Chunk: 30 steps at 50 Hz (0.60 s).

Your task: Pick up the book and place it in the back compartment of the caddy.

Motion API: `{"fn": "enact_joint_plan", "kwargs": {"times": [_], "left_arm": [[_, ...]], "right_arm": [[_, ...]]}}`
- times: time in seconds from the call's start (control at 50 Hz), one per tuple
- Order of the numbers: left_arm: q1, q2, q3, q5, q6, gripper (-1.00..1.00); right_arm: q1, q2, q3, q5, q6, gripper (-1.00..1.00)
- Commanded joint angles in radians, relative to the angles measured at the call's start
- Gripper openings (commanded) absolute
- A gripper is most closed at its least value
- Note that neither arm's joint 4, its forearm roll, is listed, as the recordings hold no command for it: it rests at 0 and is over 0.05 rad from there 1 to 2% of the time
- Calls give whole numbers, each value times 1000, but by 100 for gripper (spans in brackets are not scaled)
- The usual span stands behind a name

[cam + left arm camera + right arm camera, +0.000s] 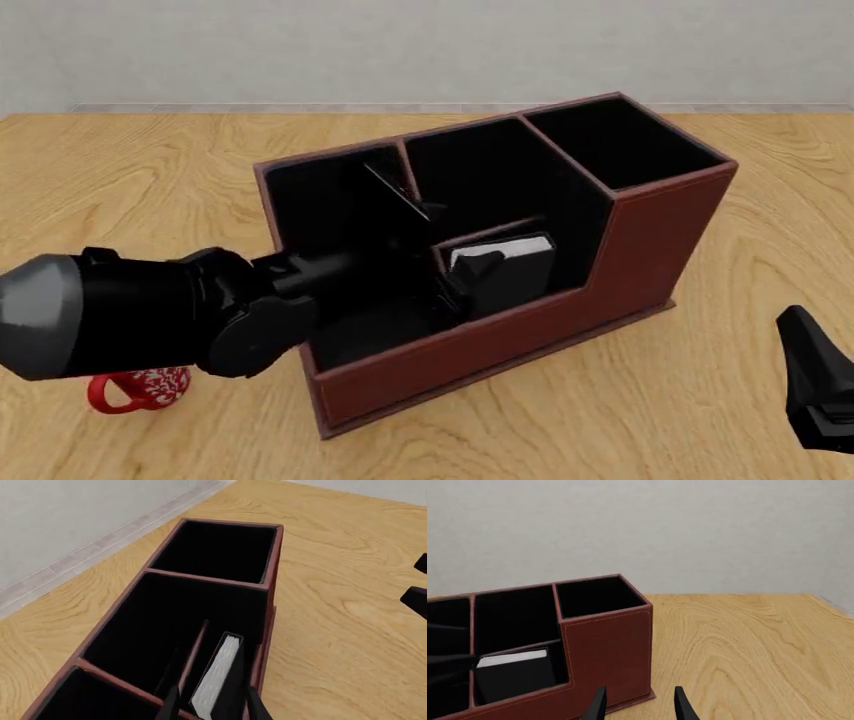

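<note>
The reddish-brown caddy [661, 235] stands mid-table, its tall end at the right. The black book [505, 268] with white page edges stands tilted inside the black-lined cell behind the caddy's low outer wall, beside a thin reddish divider bar [197, 647]. My left gripper [447, 290] reaches down into that cell. In the left wrist view its fingers [171, 702] straddle the book [220, 677] with a small gap showing, so it looks open. My right gripper [639, 707] is open and empty, off to the right, clear of the caddy's tall end [607, 645]; it also shows in the front view [814, 385].
A red patterned mug [140, 388] lies at the near left, partly under my left arm. The caddy's tall square cell [627, 140] and the other cells hold nothing that I can see. A grey wall runs along the table's far edge.
</note>
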Motion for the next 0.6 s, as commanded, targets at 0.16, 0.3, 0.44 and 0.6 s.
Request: {"fn": "enact_joint_plan", "kwargs": {"times": [0.16, 0.3, 0.44, 0.6], "left_arm": [[16, -157, 115, 8, -28, 100], [40, -220, 173, 33, -10, 100], [51, -361, 215, 96, -70, 100], [98, -533, 275, 167, -80, 100]], "right_arm": [[0, 0, 0, 0, 0, 100], [0, 0, 0, 0, 0, 100], [0, 0, 0, 0, 0, 100], [0, 0, 0, 0, 0, 100]]}}
